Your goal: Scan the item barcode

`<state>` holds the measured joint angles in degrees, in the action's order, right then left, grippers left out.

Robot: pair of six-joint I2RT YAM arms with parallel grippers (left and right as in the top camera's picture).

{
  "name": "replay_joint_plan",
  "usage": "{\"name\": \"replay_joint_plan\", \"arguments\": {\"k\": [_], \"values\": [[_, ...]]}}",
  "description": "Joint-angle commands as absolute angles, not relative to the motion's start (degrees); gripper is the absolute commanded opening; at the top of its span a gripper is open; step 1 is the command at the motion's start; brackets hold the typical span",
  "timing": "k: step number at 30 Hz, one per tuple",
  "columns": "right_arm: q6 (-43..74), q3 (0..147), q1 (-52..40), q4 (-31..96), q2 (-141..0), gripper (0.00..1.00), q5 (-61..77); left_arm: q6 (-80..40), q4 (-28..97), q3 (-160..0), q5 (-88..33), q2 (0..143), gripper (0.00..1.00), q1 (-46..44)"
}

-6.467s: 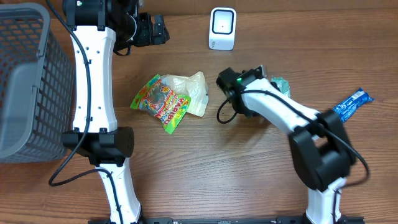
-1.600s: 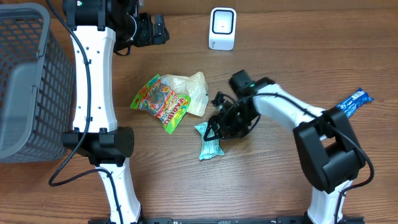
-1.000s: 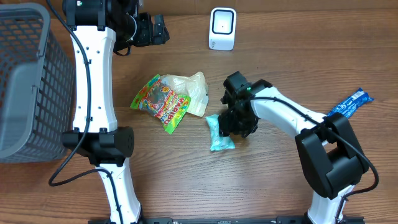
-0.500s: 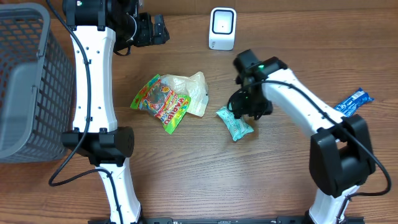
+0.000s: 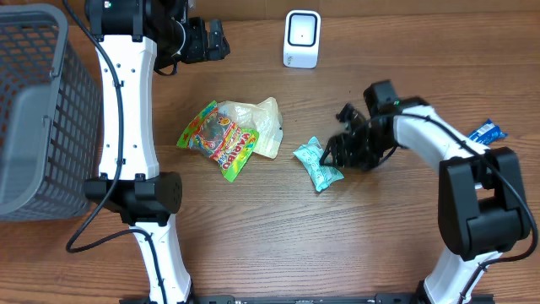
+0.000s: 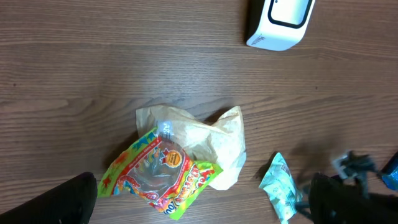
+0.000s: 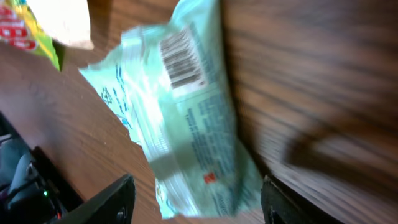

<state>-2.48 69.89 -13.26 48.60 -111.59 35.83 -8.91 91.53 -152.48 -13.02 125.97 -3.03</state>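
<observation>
Right wrist view gives the plainest look: the teal packet [image 7: 193,124] lies flat on the table [image 5: 253,228] with its barcode [image 7: 183,59] facing up. The right gripper [image 5: 335,154] has its fingers [image 7: 118,199] spread to either side of the packet's end, not yet pinching it. The packet sits mid-table, just right of the candy bag [image 5: 224,135] and nearer than the white scanner [image 5: 301,38] at the far edge.

The left gripper [image 5: 207,40] hangs at the far left, spread wide and holding nothing.

I'd close on the end away from the barcode so the fingers never cover it. A firm pinch is needed, since the film looks slippery and crinkly. After lifting, the barcode should be turned toward the scanner's face and kept smooth.
</observation>
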Motion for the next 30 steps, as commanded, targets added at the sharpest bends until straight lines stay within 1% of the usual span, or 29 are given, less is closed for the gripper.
{"name": "replay_joint_plan", "arguments": {"k": [1,4,7,12,15,17,19,22,24,27,28,30], "values": [[-4.3,65.8,-14.7,43.8,-110.2,0.65,39.6,-9.2,91.5,-152.4,-12.9,124.4,1.0,-3.8],[-4.3,62.8,-15.3,38.9,-110.3,0.58,39.6,-9.2,91.5,-152.4,-12.9,124.4,1.0,-3.8],[-4.3,61.0,-15.4,36.2,-110.3,0.48,39.6,-9.2,91.5,-152.4,-12.9,124.4,1.0,-3.8],[-4.3,60.1,-15.4,35.6,-110.3,0.26,38.9,-9.2,91.5,-152.4,-12.9,124.4,1.0,-3.8],[-4.3,60.3,-15.4,35.7,-110.1,0.21,38.4,-9.2,91.5,-152.4,-12.9,124.4,1.0,-3.8],[-4.3,61.3,-15.4,37.0,-109.7,0.2,36.6,-9.2,91.5,-152.4,-12.9,124.4,1.0,-3.8],[-4.3,63.2,-15.5,39.8,-108.8,0.2,32.5,-9.2,91.5,-152.4,-12.9,124.4,1.0,-3.8],[-4.3,67.0,-17.0,45.4,-107.1,0.2,20.4,-9.2,91.5,-152.4,-12.9,124.4,1.0,-3.8],[-4.3,69.4,-18.7,48.4,-106.5,0.24,11.7,-9.2,91.5,-152.4,-12.9,124.4,1.0,-3.8],[-4.3,71.8,-21.9,51.6,-106.4,0.38,-0.4,-9.2,91.5,-152.4,-12.9,124.4,1.0,-3.8],[-4.3,72.1,-23.8,52.3,-106.4,0.47,-6.8,-9.2,91.5,-152.4,-12.9,124.4,1.0,-3.8],[-3.4,72.2,-25.3,52.3,-106.4,0.63,-10.7,-9.2,91.5,-152.4,-12.9,124.4,1.0,-3.8]]}}
